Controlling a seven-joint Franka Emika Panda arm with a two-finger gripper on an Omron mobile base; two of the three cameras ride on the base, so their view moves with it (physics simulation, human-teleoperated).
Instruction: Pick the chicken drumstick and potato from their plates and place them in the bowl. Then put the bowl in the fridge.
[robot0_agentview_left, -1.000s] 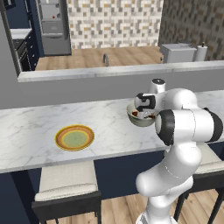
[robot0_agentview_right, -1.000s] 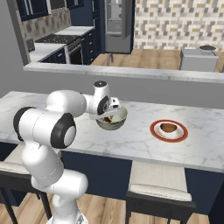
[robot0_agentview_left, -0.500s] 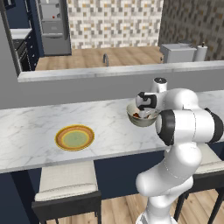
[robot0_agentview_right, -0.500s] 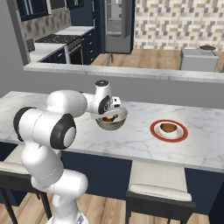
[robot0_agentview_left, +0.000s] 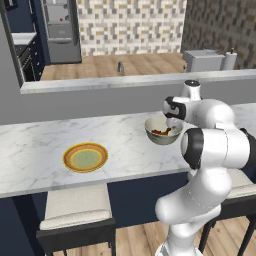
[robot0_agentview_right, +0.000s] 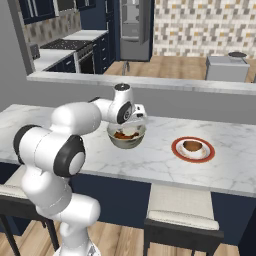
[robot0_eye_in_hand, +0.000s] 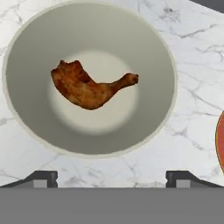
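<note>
While the hand hangs straight above the bowl with its two fingertips spread wide and nothing between them, the first placing looks done: the chicken drumstick lies on the bowl's pale floor directly below the hand, its thick end to the hand view's left and its thin bone end pointing right. Going left to right along the marble worktop in the left base view, an orange-rimmed plate with a green centre sits bare, well off to the left of the hand, and I judge it to be the one the drumstick came from; next comes the bowl with the hand right over it. Further right, seen from the right base view, a red-rimmed plate stands apart from the bowl and carries a rounded brown lump that I take to be the potato; its red edge also peeps in at the right border of the hand view. So the step in hand is the changeover from drumstick to potato. The next move, as I judge it, calls for lifting the hand clear of the bowl's rim, carrying it sideways to that red plate, and coming down with the fingers wide either side of the potato before closing; the fridge at the back of the kitchen waits for later.
</note>
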